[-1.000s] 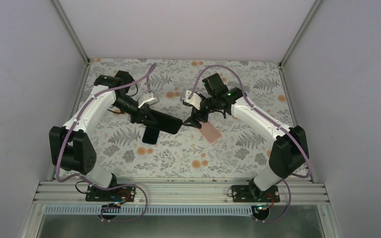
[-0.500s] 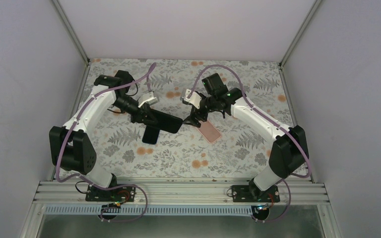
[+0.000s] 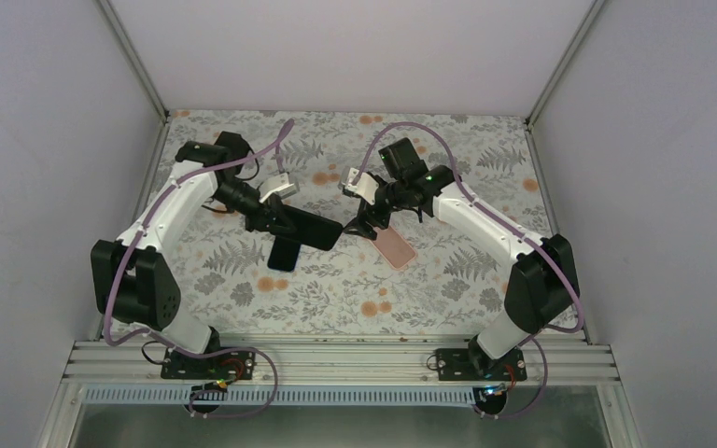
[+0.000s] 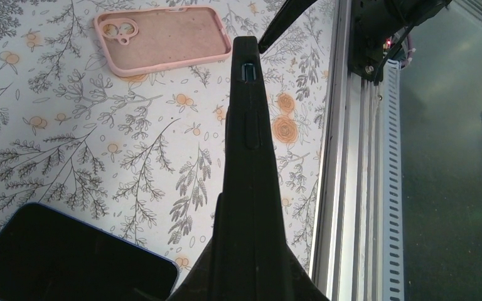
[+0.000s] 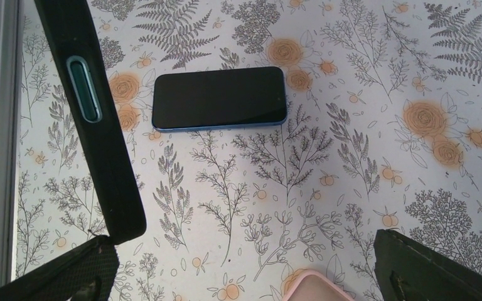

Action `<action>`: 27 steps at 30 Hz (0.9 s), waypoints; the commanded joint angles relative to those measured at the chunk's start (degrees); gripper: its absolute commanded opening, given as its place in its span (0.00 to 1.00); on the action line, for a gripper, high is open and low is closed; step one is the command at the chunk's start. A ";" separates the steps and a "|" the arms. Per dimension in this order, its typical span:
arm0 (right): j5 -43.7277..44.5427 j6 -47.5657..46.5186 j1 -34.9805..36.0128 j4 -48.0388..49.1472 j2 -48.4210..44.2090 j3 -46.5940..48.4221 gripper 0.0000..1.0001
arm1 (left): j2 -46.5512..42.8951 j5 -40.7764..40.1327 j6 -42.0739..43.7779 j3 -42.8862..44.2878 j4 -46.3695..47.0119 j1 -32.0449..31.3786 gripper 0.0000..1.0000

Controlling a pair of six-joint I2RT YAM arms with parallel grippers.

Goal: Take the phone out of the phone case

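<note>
Since the earlier top frames barely differ from this one, I log no real change: both arms hold the same pose and nothing on the table (image 3: 336, 299) has shifted. At most the right arm has crept slightly toward the left one.

Left gripper (image 3: 269, 217) stays clamped tight on the black phone case (image 3: 310, 230), which is held edge-on above the table and sticks out toward the right arm. A teal bit shows in its side cut-out; I can't tell if a phone sits inside.

Right gripper (image 3: 362, 227) is spread as wide as it goes and holds nothing. One finger (image 5: 56, 276) is just under the case's free end; I can't tell if they touch.

Phone (image 5: 219, 98), blue-edged, lies flat and screen up on the table, below the black case in the top view and apart from both grippers.

Pink case (image 4: 163, 41) lies open side up and empty on the table, just beside the right gripper.
</note>
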 commanded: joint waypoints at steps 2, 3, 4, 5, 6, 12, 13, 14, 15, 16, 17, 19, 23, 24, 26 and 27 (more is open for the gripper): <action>0.84 0.70 -0.51 1.08 0.78 0.24 1.00 | -2.62 4.01 0.64 0.14 -0.84 -0.30 0.02; 0.72 0.69 -0.59 1.09 0.78 0.19 1.00 | -2.65 4.00 0.72 0.03 -0.84 -0.28 0.02; 0.74 0.69 -0.64 1.06 0.78 0.17 1.00 | -2.67 4.00 0.73 -0.03 -0.84 -0.27 0.02; 0.83 0.75 -0.66 1.11 0.78 0.19 1.00 | -2.77 4.07 0.75 -0.11 -0.84 -0.33 0.02; 0.79 0.73 -0.70 1.10 0.76 0.19 1.00 | -2.73 4.09 0.74 -0.17 -0.85 -0.31 0.02; 0.79 0.69 -1.00 1.09 0.68 0.46 1.00 | -2.90 3.57 0.73 -0.42 -0.84 -0.38 0.02; 0.86 0.64 -1.06 1.12 0.69 0.43 1.00 | -3.00 3.56 0.73 -0.56 -0.84 -0.36 0.02; 0.83 0.61 -1.10 1.09 0.70 0.43 1.00 | -3.06 3.49 0.73 -0.72 -0.82 -0.36 0.02; 0.79 0.60 -1.18 1.11 0.67 0.44 1.00 | -3.17 3.40 0.69 -0.84 -0.83 -0.38 0.02; 0.76 0.64 -1.26 1.10 0.65 0.48 1.00 | -3.24 3.31 0.65 -0.98 -0.81 -0.49 0.02; 0.78 0.63 -1.25 1.08 0.69 0.51 1.00 | -3.37 3.26 0.64 -1.08 -0.83 -0.47 0.02; 0.78 0.53 -1.30 1.08 0.76 0.53 1.00 | -3.61 3.26 0.60 -1.08 -0.84 -0.52 0.02; 0.89 0.57 -1.34 1.03 0.96 0.56 1.00 | -3.87 3.61 0.55 -1.33 -0.85 -0.93 0.02; 0.94 0.52 -1.36 1.10 0.94 0.62 1.00 | -3.91 3.62 0.55 -1.43 -0.84 -1.06 0.02; 1.18 0.60 -1.34 1.15 1.02 0.76 1.00 | -3.92 3.77 0.62 -1.61 -0.84 -1.31 0.02; 1.17 0.62 -1.36 1.18 1.11 0.87 1.00 | -3.90 3.93 0.64 -1.65 -0.84 -1.45 0.02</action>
